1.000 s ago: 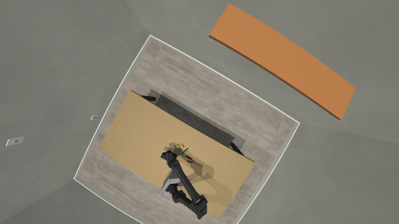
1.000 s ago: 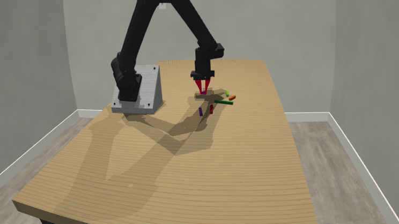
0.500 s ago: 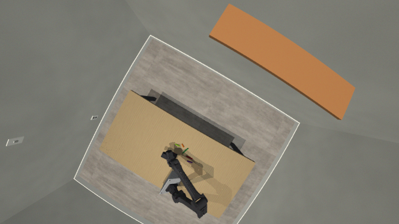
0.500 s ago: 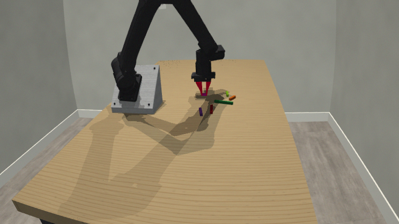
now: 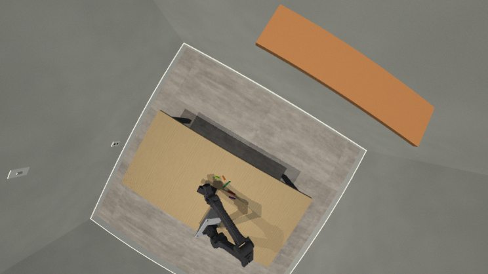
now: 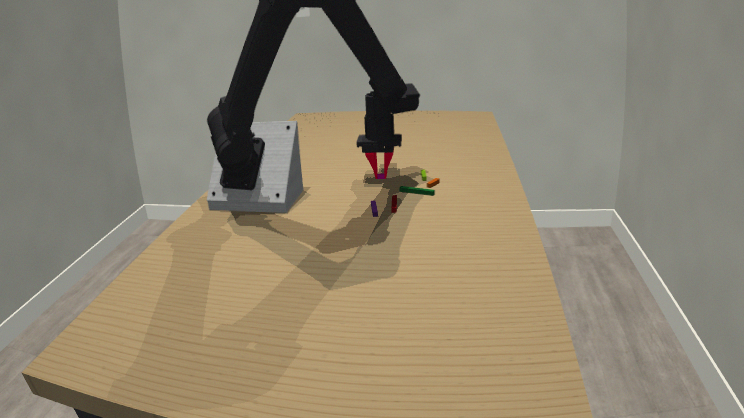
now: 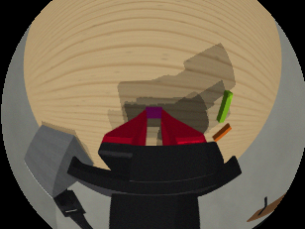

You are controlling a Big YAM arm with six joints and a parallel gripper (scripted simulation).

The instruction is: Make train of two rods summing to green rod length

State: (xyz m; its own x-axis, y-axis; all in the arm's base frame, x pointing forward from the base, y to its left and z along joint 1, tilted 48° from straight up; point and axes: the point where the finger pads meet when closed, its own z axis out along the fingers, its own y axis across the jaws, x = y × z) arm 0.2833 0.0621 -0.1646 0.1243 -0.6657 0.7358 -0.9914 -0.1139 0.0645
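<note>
My gripper (image 6: pixel 379 174) (image 7: pixel 153 114) has red fingers and is shut on a small magenta rod (image 6: pixel 379 175) (image 7: pixel 153 113), low over the table. The green rod (image 6: pixel 416 190) (image 5: pixel 226 183) lies flat to the right of the gripper. A lime rod (image 6: pixel 423 174) (image 7: pixel 225 106) (image 5: pixel 216 177) and an orange rod (image 6: pixel 433 182) (image 7: pixel 223 134) (image 5: pixel 223 177) lie beyond the green rod. A purple rod (image 6: pixel 374 208) (image 5: pixel 231 197) and a red rod (image 6: pixel 394 203) (image 5: pixel 230 192) lie side by side nearer the front, apart from the gripper.
The arm's grey base block (image 6: pixel 274 171) (image 7: pixel 49 153) stands at the table's left side. The wooden table (image 6: pixel 329 325) reaches far toward the front. A long orange slab (image 5: pixel 345 71) lies off the table.
</note>
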